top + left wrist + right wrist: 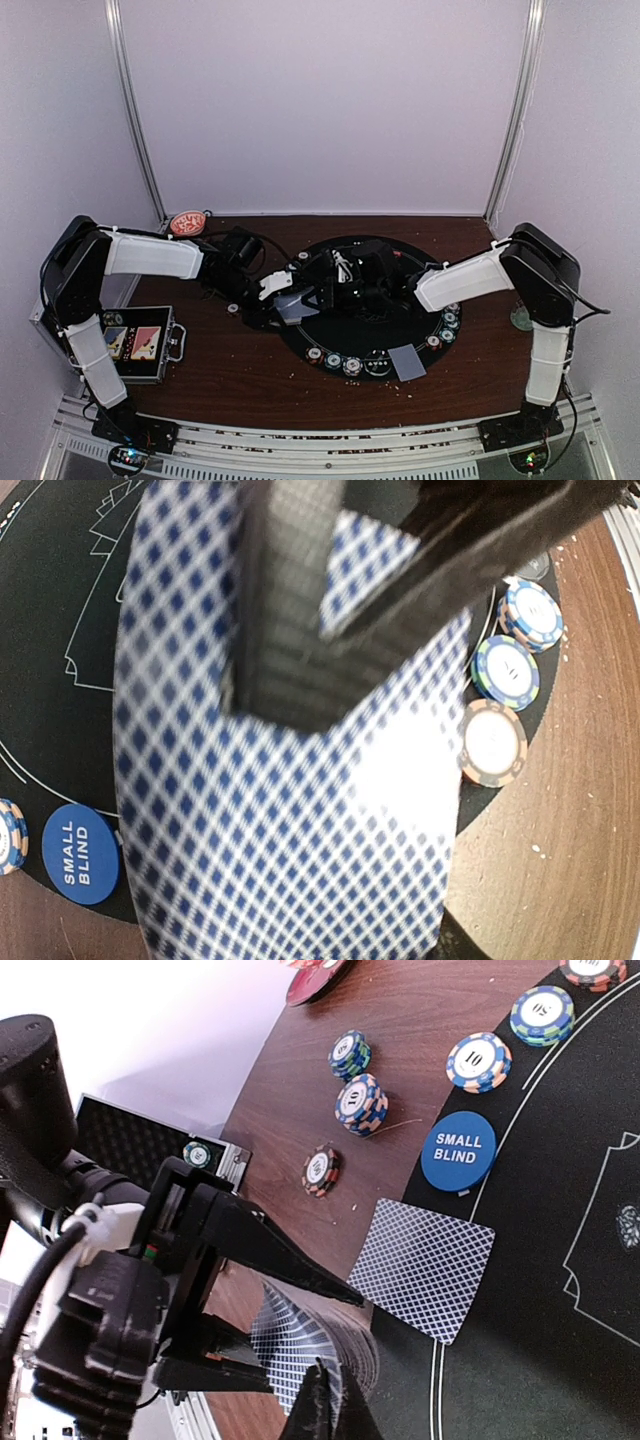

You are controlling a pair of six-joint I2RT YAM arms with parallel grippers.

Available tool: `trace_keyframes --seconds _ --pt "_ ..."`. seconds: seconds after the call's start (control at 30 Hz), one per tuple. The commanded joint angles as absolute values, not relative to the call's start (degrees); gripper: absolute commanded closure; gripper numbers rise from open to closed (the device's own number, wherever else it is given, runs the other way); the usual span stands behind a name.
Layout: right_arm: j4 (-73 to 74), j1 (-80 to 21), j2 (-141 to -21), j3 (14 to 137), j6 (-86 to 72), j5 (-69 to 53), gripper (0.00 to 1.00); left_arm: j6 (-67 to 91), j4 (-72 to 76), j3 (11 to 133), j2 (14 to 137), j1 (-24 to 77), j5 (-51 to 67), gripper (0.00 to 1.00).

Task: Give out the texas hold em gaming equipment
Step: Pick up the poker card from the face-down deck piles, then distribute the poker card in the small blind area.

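While the left gripper pinches a thick pack of blue-and-white diamond-backed playing cards between its 2 black fingers, we see that pack held low over the round black felt mat, on its left side. The right gripper has its fingers pressed tight together. Its tip meets the edge of the pack, and we cannot tell if a card is caught in it.

1 more card with the same back lies flat and face down at the rim of the mat. Just beside it sits a round blue button marked SMALL BLIND. Small round striped poker chips sit along the rim past the button. 3 more little chip stacks stand on the brown wooden table, near the mat. 1 chip rests on the black metal case at the left.
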State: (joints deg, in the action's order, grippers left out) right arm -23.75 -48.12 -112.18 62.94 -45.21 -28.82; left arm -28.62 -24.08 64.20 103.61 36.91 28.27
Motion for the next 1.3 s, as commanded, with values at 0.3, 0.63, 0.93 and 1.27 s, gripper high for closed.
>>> trace_keyframes --seconds 0.3,0.63,0.93,1.27 --pt "-29.6 -42.4 -102.8 53.4 -48.3 -28.3 1.0 -29.2 -23.7 65.1 101.5 36.1 28.1 0.52" --pt "-32.3 -43.1 -110.4 57.7 -50.2 -30.8 1.0 -29.8 -25.4 66.6 97.7 28.2 28.6 0.52" --pt "-31.7 -47.1 -122.1 70.0 -52.0 -33.9 1.0 -30.9 -26.8 67.2 95.1 22.5 29.1 0.52" --pt "-29.9 -48.4 -131.0 79.2 -53.4 -35.0 1.0 -30.9 -26.9 67.2 94.4 21.5 30.5 0.52"
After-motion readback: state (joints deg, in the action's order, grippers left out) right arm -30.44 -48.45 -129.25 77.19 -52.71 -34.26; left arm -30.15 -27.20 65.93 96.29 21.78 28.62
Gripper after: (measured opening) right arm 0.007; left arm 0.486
